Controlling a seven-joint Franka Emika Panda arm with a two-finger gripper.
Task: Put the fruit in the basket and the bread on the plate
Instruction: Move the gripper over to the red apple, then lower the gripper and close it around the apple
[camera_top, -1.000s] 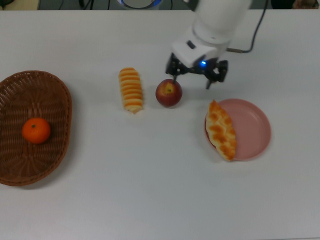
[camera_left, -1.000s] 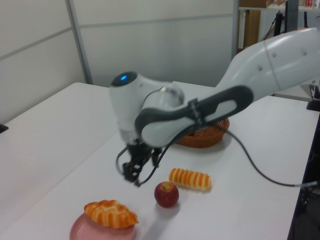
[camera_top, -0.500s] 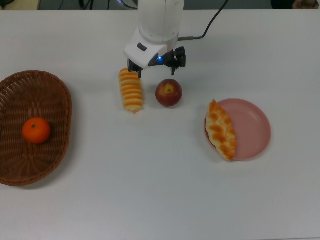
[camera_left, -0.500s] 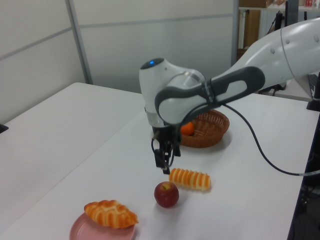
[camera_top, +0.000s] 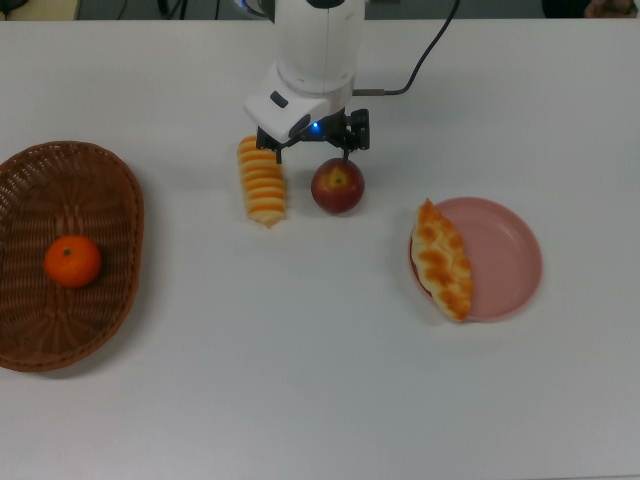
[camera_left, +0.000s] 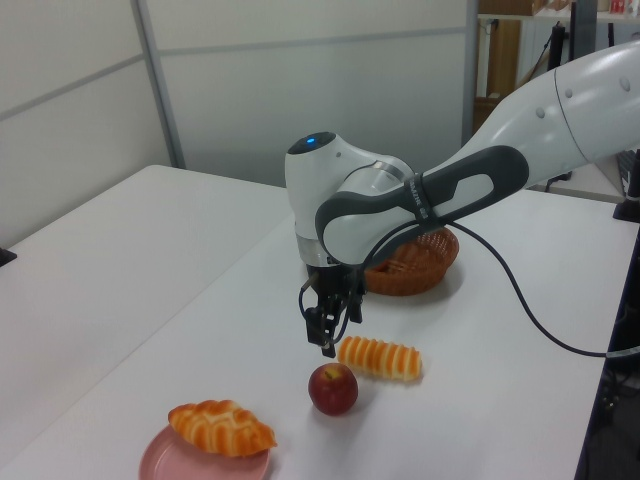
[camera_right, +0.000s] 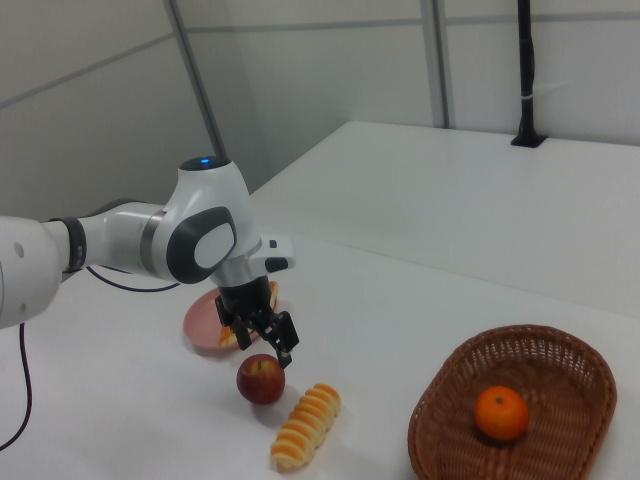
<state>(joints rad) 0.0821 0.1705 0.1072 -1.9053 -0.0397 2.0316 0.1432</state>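
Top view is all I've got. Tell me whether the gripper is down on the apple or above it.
Observer: Above it. In the left view the gripper hangs over the apple with a gap between them, open and holding nothing.
Operator: Now give me how deep the mandarin sits in the basket.
Observer: In the right view the mandarin sits low on the floor of the basket, whose woven walls rise around it.

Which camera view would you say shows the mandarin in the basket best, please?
The top view: the mandarin lies fully exposed inside the basket. The right view also shows it whole, though at an angle. In the left view the arm hides it.
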